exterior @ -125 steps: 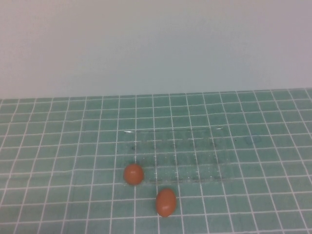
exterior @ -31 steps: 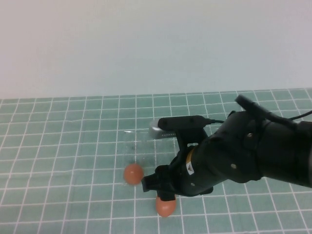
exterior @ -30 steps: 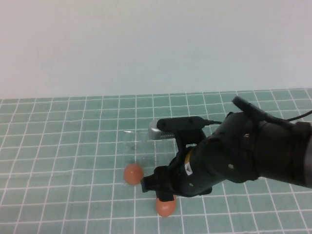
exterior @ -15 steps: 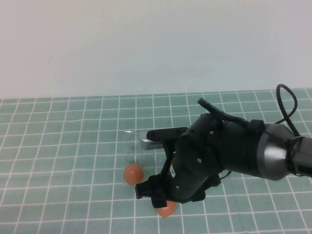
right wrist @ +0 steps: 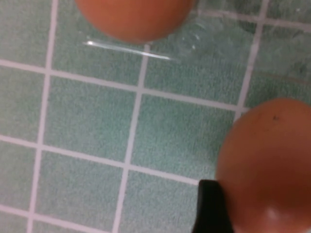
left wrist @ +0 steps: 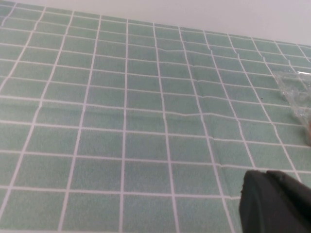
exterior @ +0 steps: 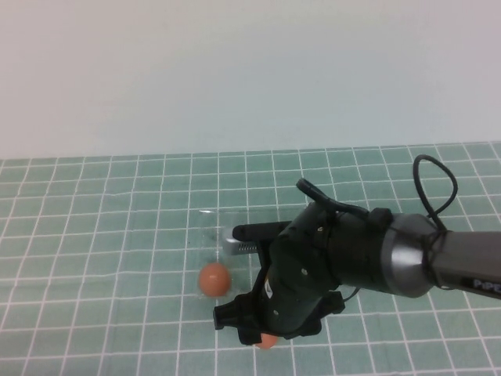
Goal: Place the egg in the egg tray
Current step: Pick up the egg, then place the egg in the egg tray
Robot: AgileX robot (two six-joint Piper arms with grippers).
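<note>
The right gripper (exterior: 254, 333) hangs spread over the egg (right wrist: 265, 165) (one finger (right wrist: 210, 206) beside it). The left gripper's (left wrist: 274, 204) state cannot be told.

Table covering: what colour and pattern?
Green with a white grid, clearest in the left wrist view.

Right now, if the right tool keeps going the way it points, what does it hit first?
Probably the egg: the right tool hangs open just over it, one finger beside it. The other egg lies off its line.

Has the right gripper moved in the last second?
Yes. The right gripper has dropped toward the near edge, lower beside the still left egg, now over the near egg.
</note>
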